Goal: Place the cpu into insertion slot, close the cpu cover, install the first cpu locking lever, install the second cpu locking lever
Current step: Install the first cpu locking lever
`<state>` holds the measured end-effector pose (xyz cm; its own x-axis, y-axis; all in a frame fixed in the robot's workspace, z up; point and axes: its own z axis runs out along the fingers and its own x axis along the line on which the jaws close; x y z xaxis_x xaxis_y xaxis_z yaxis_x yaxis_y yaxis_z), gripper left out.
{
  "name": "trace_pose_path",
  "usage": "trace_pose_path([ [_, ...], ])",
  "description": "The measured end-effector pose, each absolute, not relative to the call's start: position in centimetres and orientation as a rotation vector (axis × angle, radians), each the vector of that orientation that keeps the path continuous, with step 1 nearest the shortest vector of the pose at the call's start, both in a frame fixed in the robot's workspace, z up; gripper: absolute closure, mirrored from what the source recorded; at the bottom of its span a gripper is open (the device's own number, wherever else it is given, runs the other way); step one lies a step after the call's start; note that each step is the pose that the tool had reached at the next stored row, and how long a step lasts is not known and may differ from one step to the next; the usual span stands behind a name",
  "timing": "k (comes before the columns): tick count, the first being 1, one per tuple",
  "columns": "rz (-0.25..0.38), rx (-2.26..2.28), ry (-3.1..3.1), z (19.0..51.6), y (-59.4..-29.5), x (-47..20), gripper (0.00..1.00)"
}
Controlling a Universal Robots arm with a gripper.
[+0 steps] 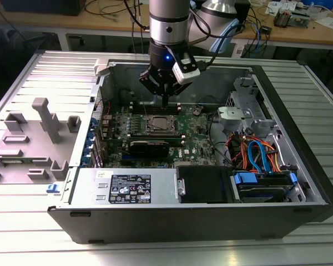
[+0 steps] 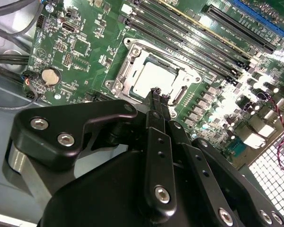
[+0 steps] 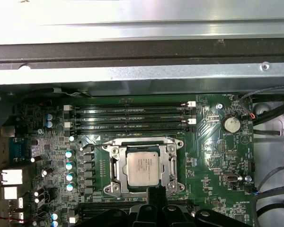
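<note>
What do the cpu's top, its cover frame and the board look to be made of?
The cpu top: dull silver-grey metal, matte. The cpu cover: thin bright metal, probably steel, glinting at its edges. The circuit board: green coated laminate, likely fibreglass, showing fine traces.

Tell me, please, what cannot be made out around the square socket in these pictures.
- Thin silver metal cpu cover, near edge: first wrist view, behind the black gripper.
- The insertion slot, dark centre: both wrist views, under the flat grey cpu.
- Cover's latching: exterior view, too small.
</note>
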<state>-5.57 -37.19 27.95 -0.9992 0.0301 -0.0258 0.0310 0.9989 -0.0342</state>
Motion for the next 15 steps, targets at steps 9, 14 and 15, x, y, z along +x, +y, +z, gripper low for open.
trace_pose_path([
  [9, -0.054, 0.04, 3.115, 27.94, -37.19, -5.57, 0.89],
  [14, -0.054, 0.038, 3.115, 27.94, -37.26, -5.57, 0.89],
  [15, -0.054, 0.038, 3.115, 27.94, -37.3, -5.57, 0.89],
])
